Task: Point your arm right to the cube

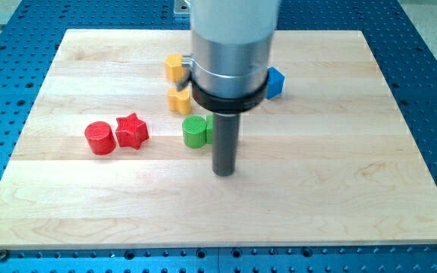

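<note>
A blue cube (275, 82) lies near the view's top, right of centre, partly hidden behind the arm's metal collar. My tip (224, 173) rests on the wooden board (340, 182) near the middle, below and to the left of the blue cube. A green cylinder (194, 132) stands just left of the rod, with a second green block mostly hidden behind the rod. The tip touches no block.
A red cylinder (100, 138) and a red star (131, 130) sit side by side at the view's left. Two yellow blocks (175, 67) (180, 100) lie above the green cylinder, partly covered by the arm. A blue perforated table surrounds the board.
</note>
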